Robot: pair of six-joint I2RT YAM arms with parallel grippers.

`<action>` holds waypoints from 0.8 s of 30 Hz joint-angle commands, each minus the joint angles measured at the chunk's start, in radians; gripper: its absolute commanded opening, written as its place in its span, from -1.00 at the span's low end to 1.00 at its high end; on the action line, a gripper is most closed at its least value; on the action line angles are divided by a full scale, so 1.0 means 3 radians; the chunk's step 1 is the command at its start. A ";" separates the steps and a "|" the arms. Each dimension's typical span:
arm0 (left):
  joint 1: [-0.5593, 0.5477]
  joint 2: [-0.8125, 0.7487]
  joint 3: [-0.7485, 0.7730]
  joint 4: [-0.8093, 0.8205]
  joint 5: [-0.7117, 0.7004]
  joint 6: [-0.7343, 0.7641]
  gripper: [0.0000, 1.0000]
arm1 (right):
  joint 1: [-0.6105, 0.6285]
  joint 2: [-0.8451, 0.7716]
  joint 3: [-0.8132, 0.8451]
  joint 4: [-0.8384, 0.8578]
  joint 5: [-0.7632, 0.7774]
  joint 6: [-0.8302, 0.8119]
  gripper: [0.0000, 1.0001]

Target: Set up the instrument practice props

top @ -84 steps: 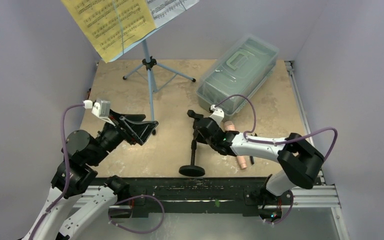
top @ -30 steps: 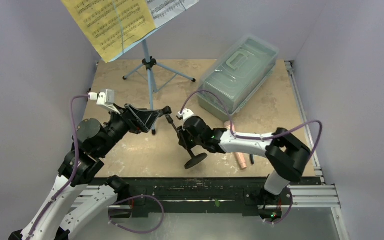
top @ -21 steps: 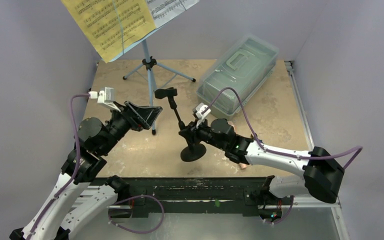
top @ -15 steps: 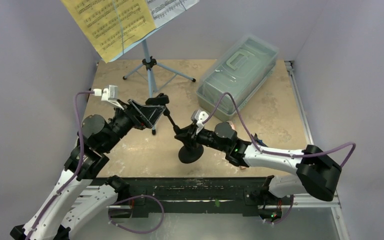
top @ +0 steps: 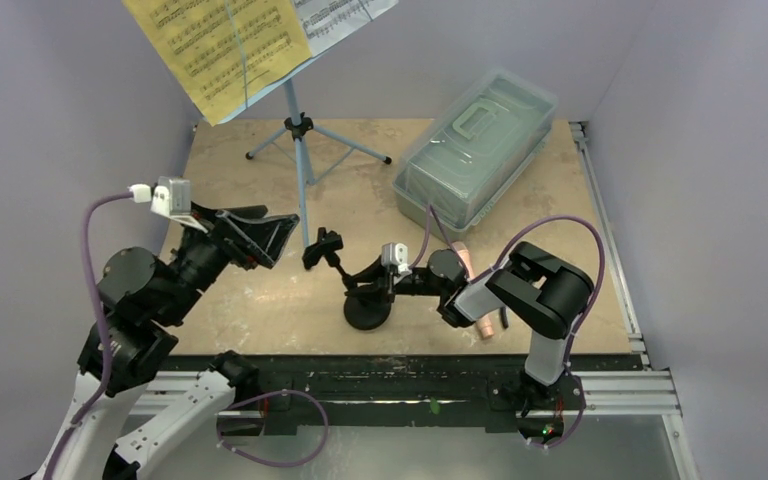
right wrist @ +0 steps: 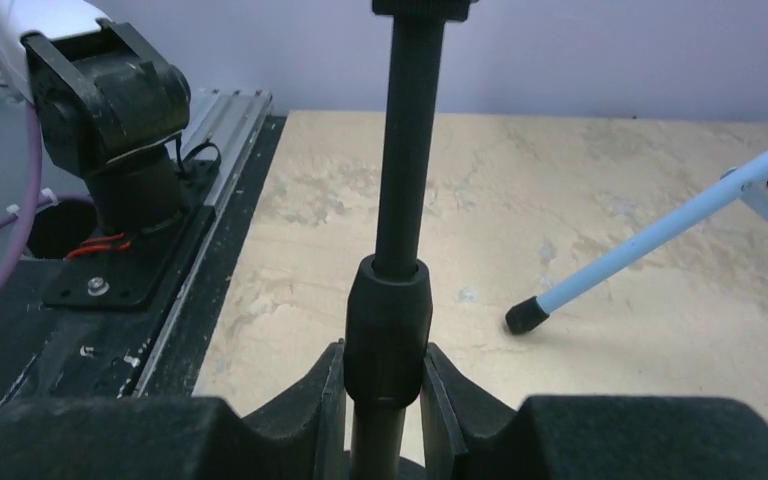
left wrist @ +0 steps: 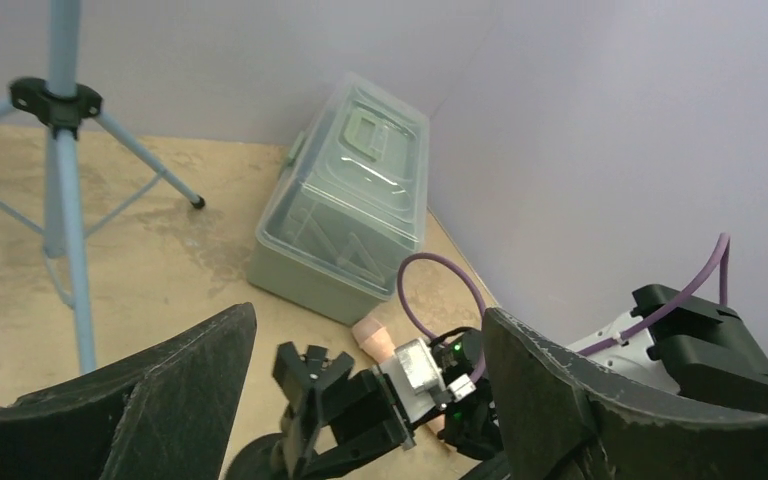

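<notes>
Right gripper (right wrist: 385,385): clamped on the black mic stand (top: 366,314) at its collar, steadying it with the base down.
Left gripper (top: 278,238): spread wide, empty, well above and left of the clip (top: 322,245), likely to adjust it.
Toy microphone (top: 486,325): lying behind the right gripper, unmounted.

Open tabletop (top: 260,305) left of mic stand (top: 365,314), tripod legs (top: 303,200) behind, clear box (top: 475,150) far right

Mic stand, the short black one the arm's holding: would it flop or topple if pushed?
Probably rigid: the mic stand shows a straight pole where the right gripper clamps it. Its wide round base likely keeps it steady, though a shove near the top clip could tip it.
</notes>
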 commanded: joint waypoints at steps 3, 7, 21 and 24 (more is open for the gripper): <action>0.0003 0.0058 0.0235 -0.0600 -0.0238 0.0473 0.69 | -0.0011 -0.0032 -0.0075 0.1405 0.0074 -0.0201 -1.00; 0.0003 0.0287 0.0006 -0.0665 -0.0047 0.0429 0.67 | -0.0026 0.0018 -0.0176 0.1347 0.0069 -0.0349 -1.00; 0.0002 0.0561 -0.0436 -0.0109 0.0722 0.0440 0.56 | -0.0071 -0.0681 -0.0692 0.0457 0.0711 -0.0003 0.47; 0.0001 0.0593 -0.0366 -0.0183 0.0666 0.0535 0.56 | -0.0062 -0.1118 -0.0599 -0.0563 0.1035 0.0242 0.93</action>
